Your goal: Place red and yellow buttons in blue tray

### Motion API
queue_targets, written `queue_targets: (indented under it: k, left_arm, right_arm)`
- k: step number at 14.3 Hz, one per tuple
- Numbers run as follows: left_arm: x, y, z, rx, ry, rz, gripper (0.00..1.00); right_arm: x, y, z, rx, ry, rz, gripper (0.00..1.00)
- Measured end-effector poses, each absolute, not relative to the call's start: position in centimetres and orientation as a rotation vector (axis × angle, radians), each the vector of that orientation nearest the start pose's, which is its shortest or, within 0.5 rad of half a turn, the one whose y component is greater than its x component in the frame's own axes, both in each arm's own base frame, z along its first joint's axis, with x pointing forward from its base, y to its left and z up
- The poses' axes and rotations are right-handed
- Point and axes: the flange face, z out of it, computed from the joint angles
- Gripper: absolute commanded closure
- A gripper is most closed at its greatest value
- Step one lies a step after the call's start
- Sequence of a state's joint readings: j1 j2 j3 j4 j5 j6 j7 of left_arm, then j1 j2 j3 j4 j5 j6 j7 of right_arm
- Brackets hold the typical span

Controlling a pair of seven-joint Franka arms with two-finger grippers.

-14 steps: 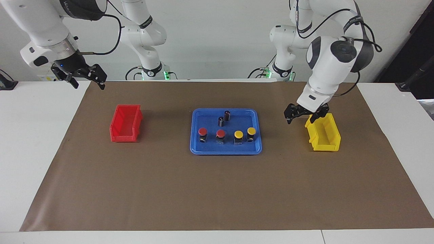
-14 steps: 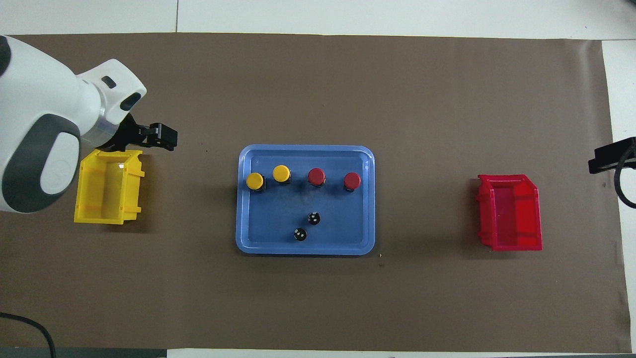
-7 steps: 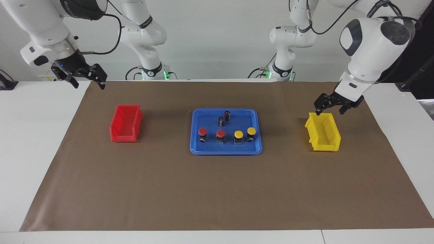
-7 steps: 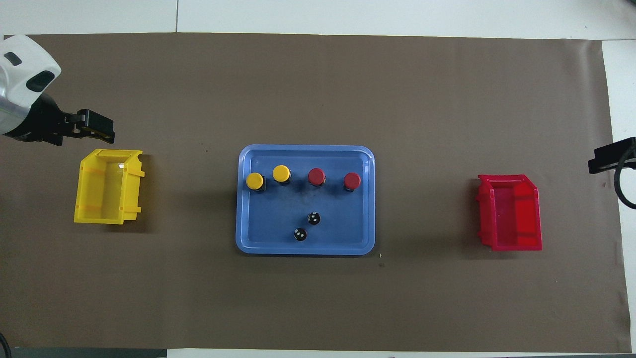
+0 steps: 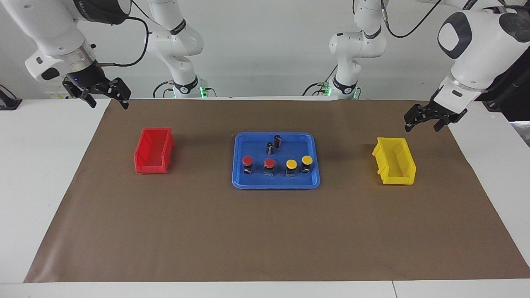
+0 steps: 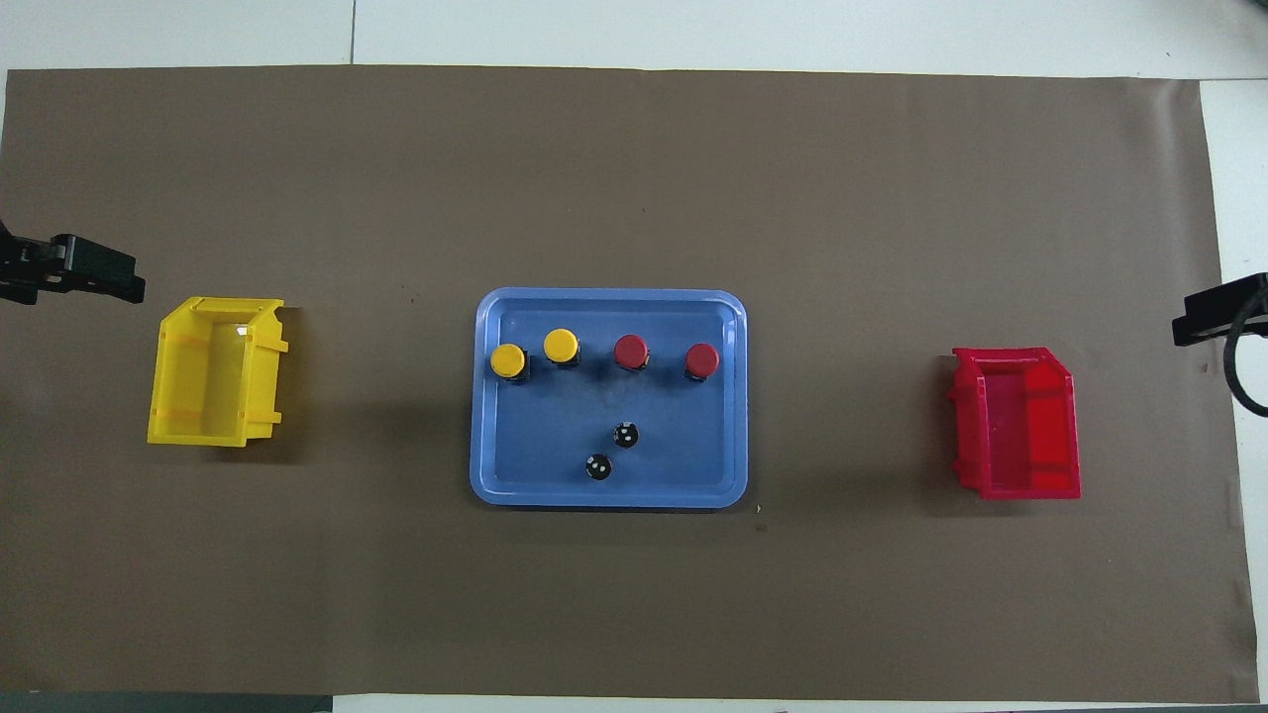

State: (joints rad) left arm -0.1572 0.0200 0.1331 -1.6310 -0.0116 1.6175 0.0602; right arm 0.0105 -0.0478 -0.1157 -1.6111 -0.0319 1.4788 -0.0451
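now all four buttons sit in the tray

red and yellow buttons (image 5: 276,165) stand in a row in the blue tray (image 5: 240,182), farther from the robots than two dark cylinders (image 5: 273,142). nothing blocks them. a red bin (image 5: 154,151) and yellow bin (image 5: 394,162) flank the tray, well apart. left gripper (image 5: 425,121) and right gripper (image 5: 104,96) hang with fingers spread, holding nothing, over the brown mat (image 5: 265,231).

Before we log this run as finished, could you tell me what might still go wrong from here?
1. The four red and yellow buttons stand upright on narrow bases in the blue tray; bumping the tray could topple them.
2. Two dark cylinders share the tray, so a contents check may flag extras.
3. The left gripper hangs over the mat near the yellow bin; a low move could nudge it.
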Motion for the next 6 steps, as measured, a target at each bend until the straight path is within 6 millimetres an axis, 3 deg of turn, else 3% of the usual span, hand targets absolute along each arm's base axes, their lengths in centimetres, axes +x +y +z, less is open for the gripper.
queue_targets:
  k: [6]
  left_arm:
    - [54.2, -3.1, 61.5, -3.160, 0.183, 0.047, 0.00]
  right_arm:
    - [52.6, -6.1, 62.4, -3.157, 0.097, 0.137, 0.00]
